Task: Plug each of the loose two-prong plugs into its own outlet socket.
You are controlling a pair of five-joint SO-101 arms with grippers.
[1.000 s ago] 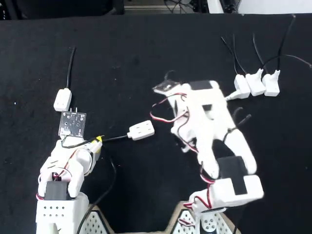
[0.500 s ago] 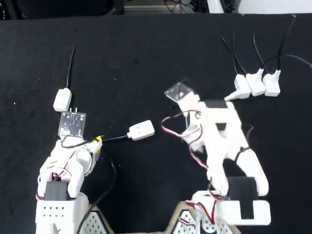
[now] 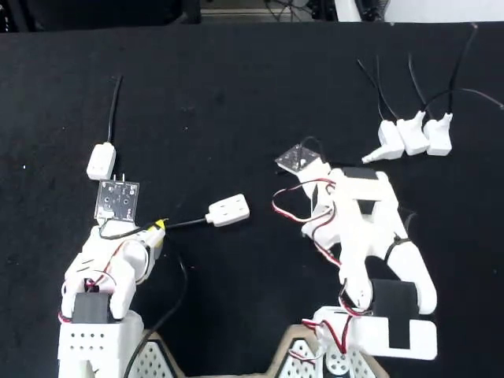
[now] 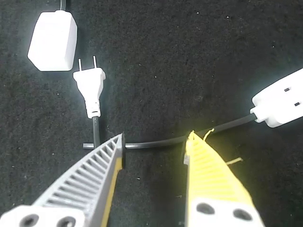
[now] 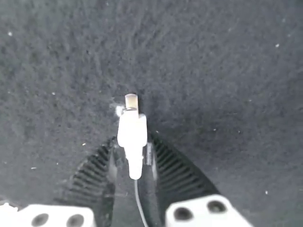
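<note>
Two SO-101 arms stand side by side at a black table [image 3: 236,79].

Left gripper [image 4: 154,142]: jaws wide apart, nothing held. Its grey finger [image 4: 102,163] and yellow finger [image 4: 208,165] straddle a black cable [image 4: 222,126] lying flat on the cloth. That cable ends in a white extension socket [image 4: 279,104], which the high view places between the two arms.

Loose plug [image 4: 90,85]: white, two prongs, flat on the table just beyond the grey fingertip. Prongs point toward a white single socket [image 4: 53,40], near it but not touching. Its black cord runs back to the grey finger.

Right gripper [image 5: 132,142]: closed on a second white plug, the held plug [image 5: 132,127], clamped between the two dark fingers. Its prongs [image 5: 131,100] point away from the wrist toward the cloth; contact with the table cannot be judged. A thin wire leaves the plug's back end between the fingers.

High view: right wrist [image 3: 298,157] sits between the extension socket and a row of three white sockets [image 3: 412,135] at the far right, each on a black lead.
</note>
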